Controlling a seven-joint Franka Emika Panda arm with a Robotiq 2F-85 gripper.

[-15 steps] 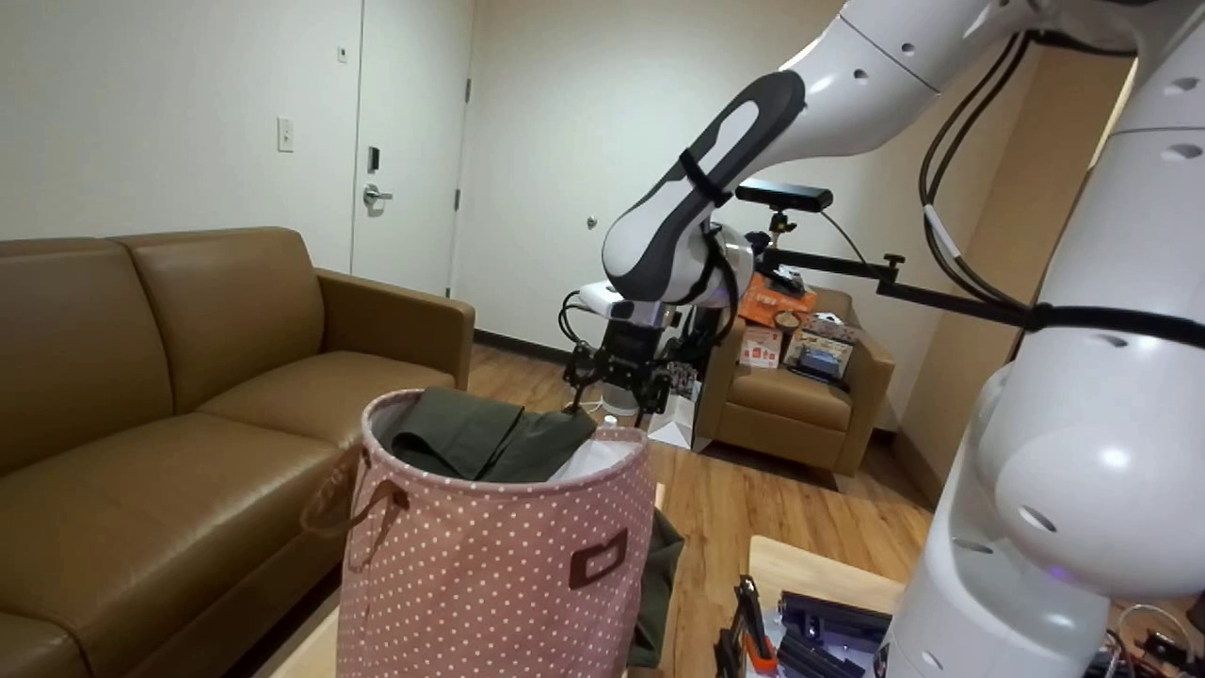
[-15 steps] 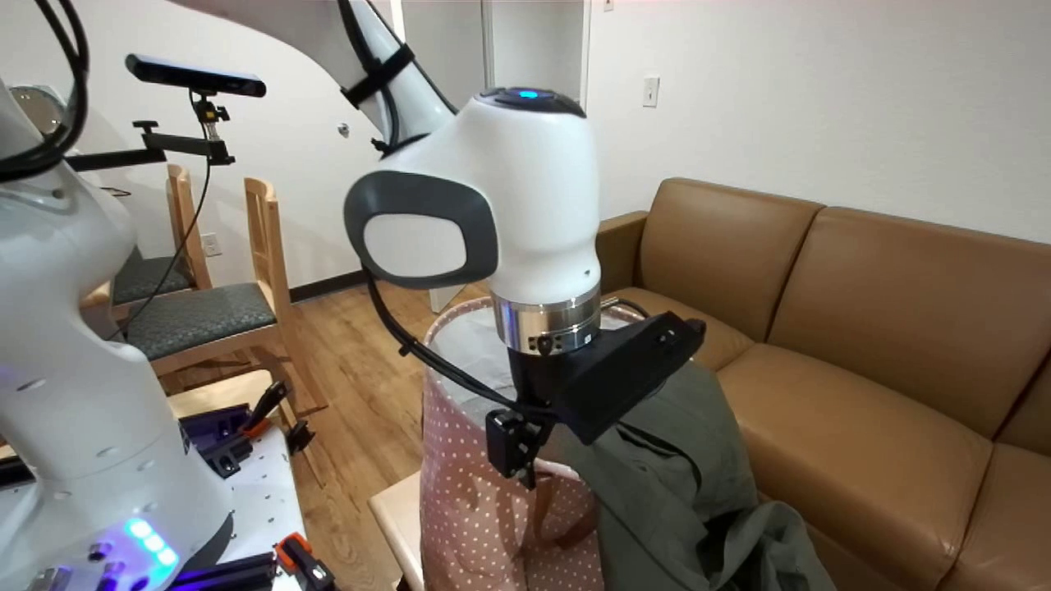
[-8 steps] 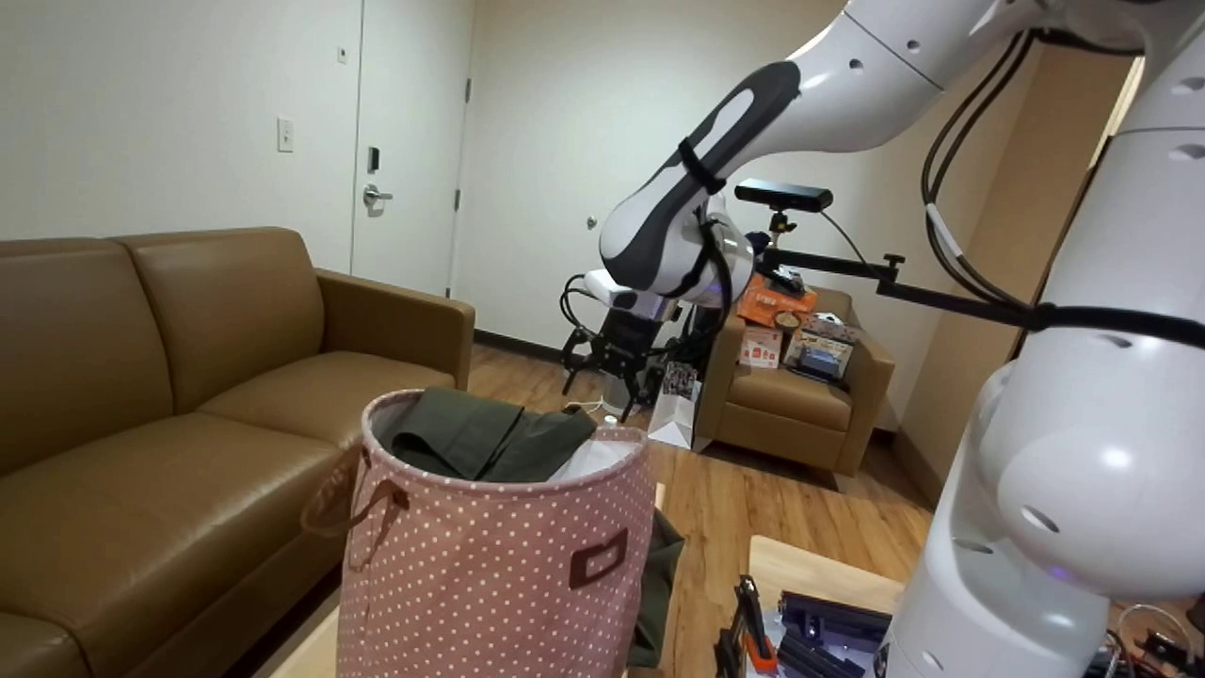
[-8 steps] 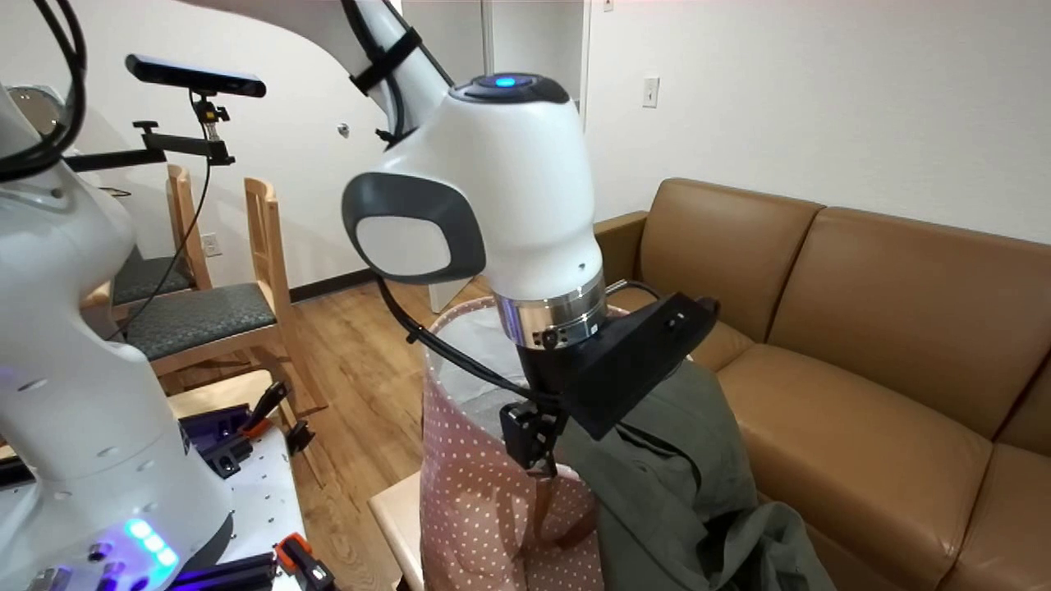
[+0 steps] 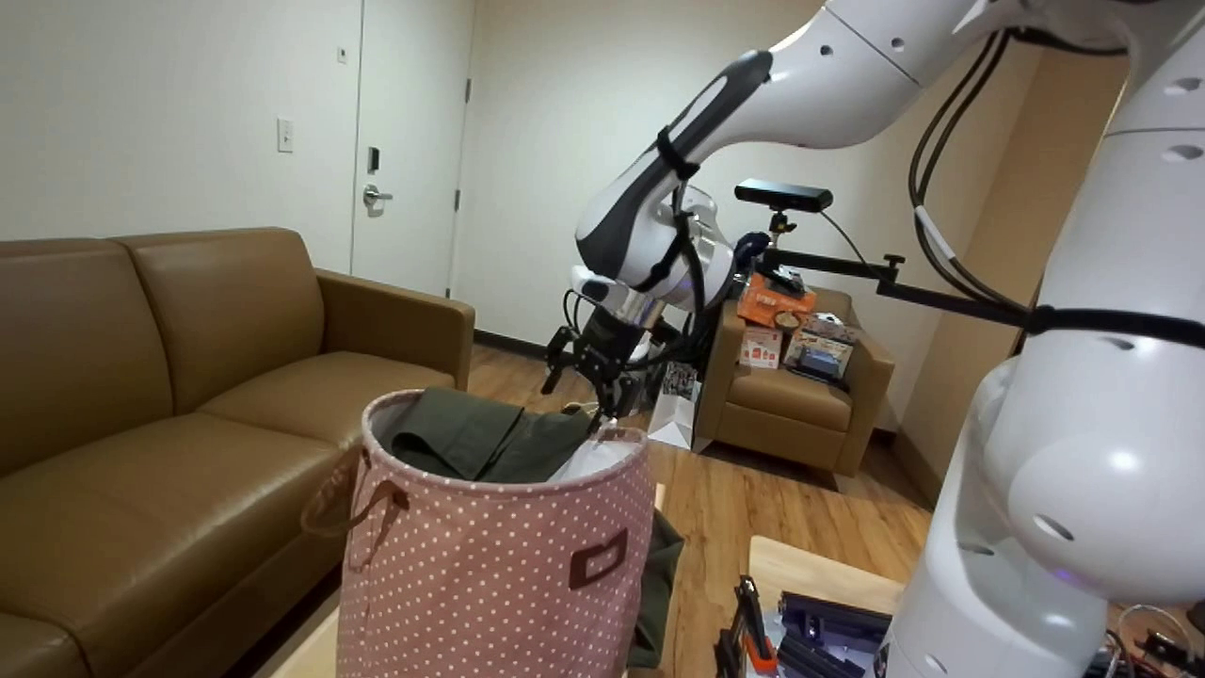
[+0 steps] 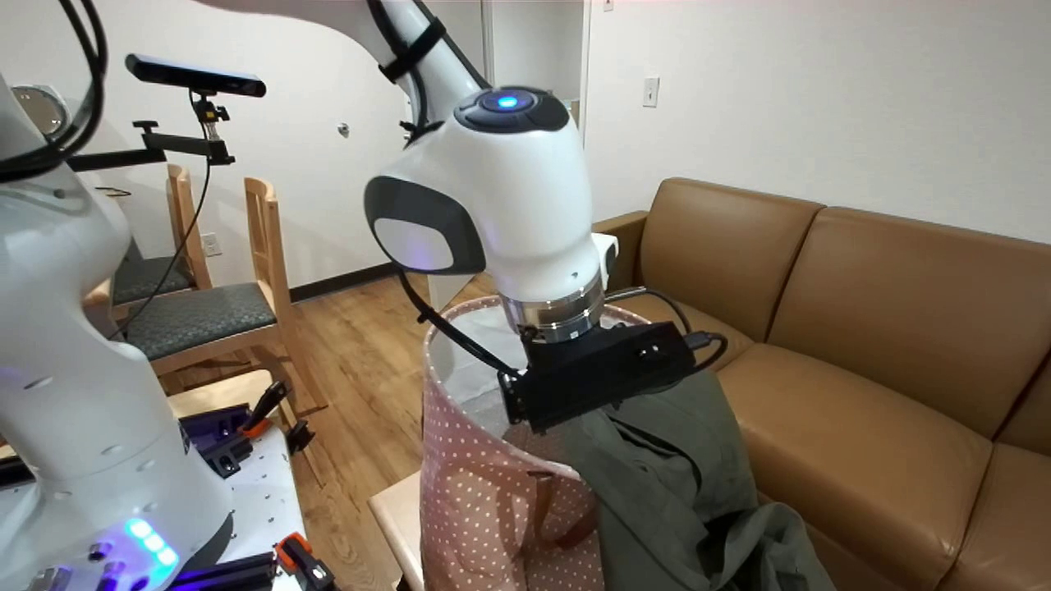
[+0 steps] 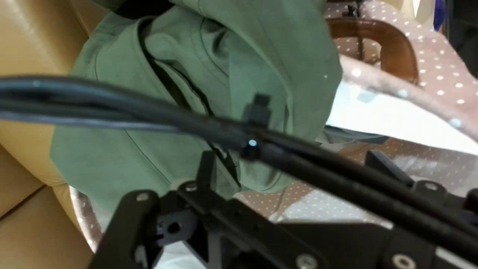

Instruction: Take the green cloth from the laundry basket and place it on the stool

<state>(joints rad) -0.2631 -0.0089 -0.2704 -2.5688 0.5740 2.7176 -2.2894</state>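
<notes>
Over the last second the black two-fingered end effector (image 5: 575, 406) turns while still pointing nearly straight down, poised above the mouth of the round pinkish-red fabric laundry basket (image 5: 490, 574) with white dots. In the wrist view its dark fingers (image 7: 206, 170) stand wide apart, gripping nothing; in an exterior view the black camera housing (image 6: 612, 369) on the wrist now hides them. The large, limp, dark grey-green cloth (image 6: 690, 435) shows no shift: part of it lies in the basket's mouth, and the rest drapes over the rim (image 5: 508, 487) and hangs outside, toward the tan-brown leather sofa (image 6: 870, 394). Whether a fingertip touches cloth or the white fabric lining (image 6: 464, 377) is unclear. The change reads as re-aiming before a grasp, so for the task the cloth remains to be gripped, lifted and placed. The next move probably calls for closing on a fold of cloth alone, since pinching lining or rim too could drag the basket along. Which thing is the stool I cannot tell; the basket stands on a pale wooden surface (image 6: 398, 513).
</notes>
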